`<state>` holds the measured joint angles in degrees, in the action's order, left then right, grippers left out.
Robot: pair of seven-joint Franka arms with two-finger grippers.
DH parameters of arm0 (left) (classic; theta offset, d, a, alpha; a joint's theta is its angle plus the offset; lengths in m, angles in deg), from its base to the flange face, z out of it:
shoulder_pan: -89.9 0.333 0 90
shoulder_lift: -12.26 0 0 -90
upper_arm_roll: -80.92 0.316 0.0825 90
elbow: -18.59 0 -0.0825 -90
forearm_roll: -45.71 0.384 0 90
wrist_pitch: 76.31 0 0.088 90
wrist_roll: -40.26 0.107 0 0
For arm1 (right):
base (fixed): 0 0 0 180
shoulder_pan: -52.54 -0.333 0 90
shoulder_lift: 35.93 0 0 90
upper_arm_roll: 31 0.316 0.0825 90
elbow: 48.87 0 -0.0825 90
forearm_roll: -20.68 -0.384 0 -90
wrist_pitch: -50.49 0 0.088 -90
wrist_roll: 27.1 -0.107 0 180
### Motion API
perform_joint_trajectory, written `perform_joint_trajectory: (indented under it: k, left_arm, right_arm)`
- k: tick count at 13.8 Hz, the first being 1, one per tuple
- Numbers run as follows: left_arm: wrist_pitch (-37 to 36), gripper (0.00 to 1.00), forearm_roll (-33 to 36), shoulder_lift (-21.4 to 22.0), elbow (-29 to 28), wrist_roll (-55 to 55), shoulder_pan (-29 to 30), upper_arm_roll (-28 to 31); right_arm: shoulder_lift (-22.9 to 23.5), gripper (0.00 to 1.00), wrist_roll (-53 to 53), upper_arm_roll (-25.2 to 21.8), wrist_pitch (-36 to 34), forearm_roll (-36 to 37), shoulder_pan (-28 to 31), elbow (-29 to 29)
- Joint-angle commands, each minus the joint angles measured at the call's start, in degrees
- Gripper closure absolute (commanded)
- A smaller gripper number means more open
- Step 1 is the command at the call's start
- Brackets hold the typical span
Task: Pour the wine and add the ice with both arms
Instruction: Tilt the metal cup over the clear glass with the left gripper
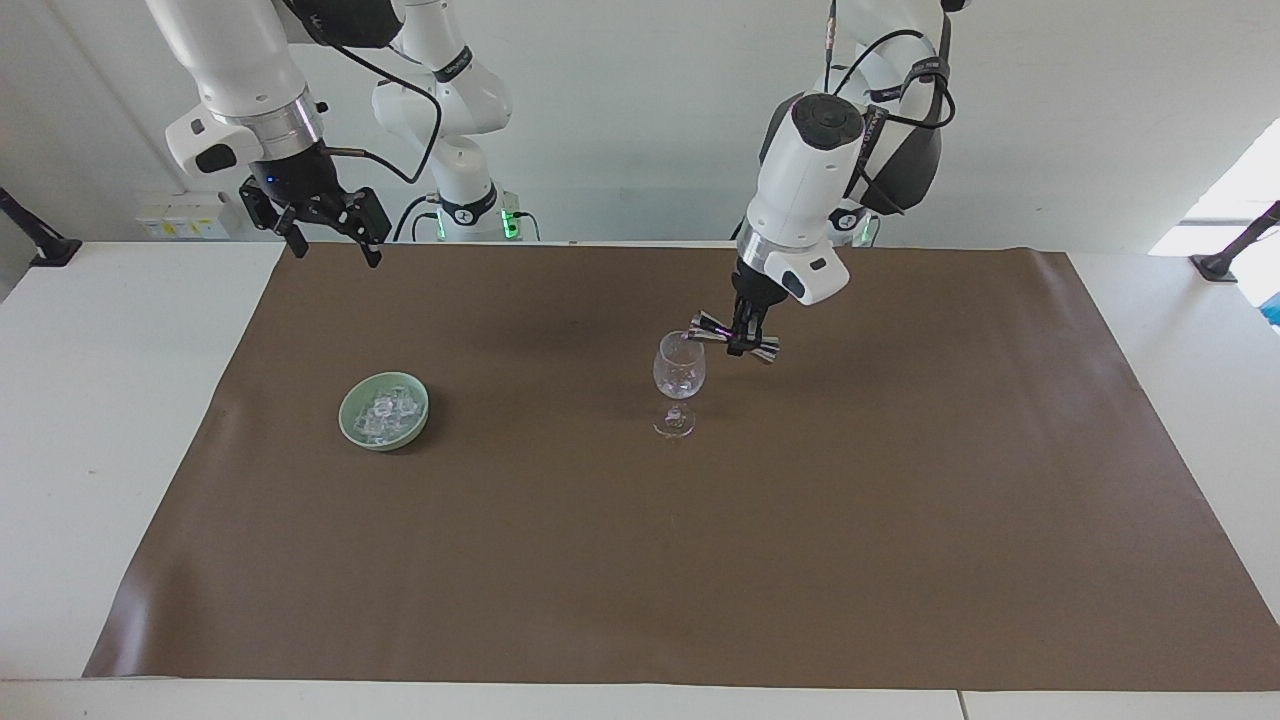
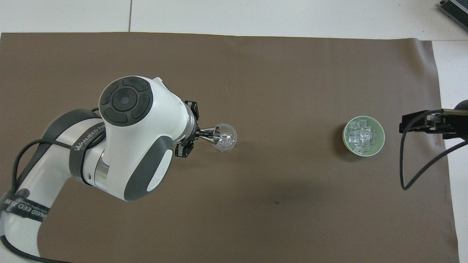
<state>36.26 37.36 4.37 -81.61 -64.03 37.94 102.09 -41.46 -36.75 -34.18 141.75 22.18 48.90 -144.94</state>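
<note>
A metal jigger (image 1: 735, 337) is gripped at its waist by the left gripper (image 1: 741, 341) and is tipped nearly on its side. Its one mouth is held at the rim of the wine glass (image 1: 679, 384); in the overhead view that mouth overlaps the glass rim (image 2: 218, 132). The glass stands upright on the brown mat (image 1: 900, 520), about mid-table. The ice (image 1: 385, 415) is piled in a pale green bowl (image 1: 351, 424), which sits on the mat toward the right arm's end, well apart from the glass. The right gripper (image 1: 325, 235) is held high near the mat's right edge in the overhead view, fingers spread and empty; this arm waits.
</note>
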Motion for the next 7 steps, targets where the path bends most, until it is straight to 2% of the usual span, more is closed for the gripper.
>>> perform_joint_trajectory:
  k: [1,7]
  left_arm:
    - [-3.0,1.0,2.7,-0.6,2.7,-0.6,-1.3,0.9]
    - [-3.8,1.0,5.7,-1.1,4.5,-2.1,-3.8,1.0]
  right_arm:
    - [-0.4,0.0,1.5,-0.1,-0.4,-0.5,0.1,-0.3]
    - [-0.4,0.0,1.5,-0.1,-0.4,-0.5,0.1,-0.3]
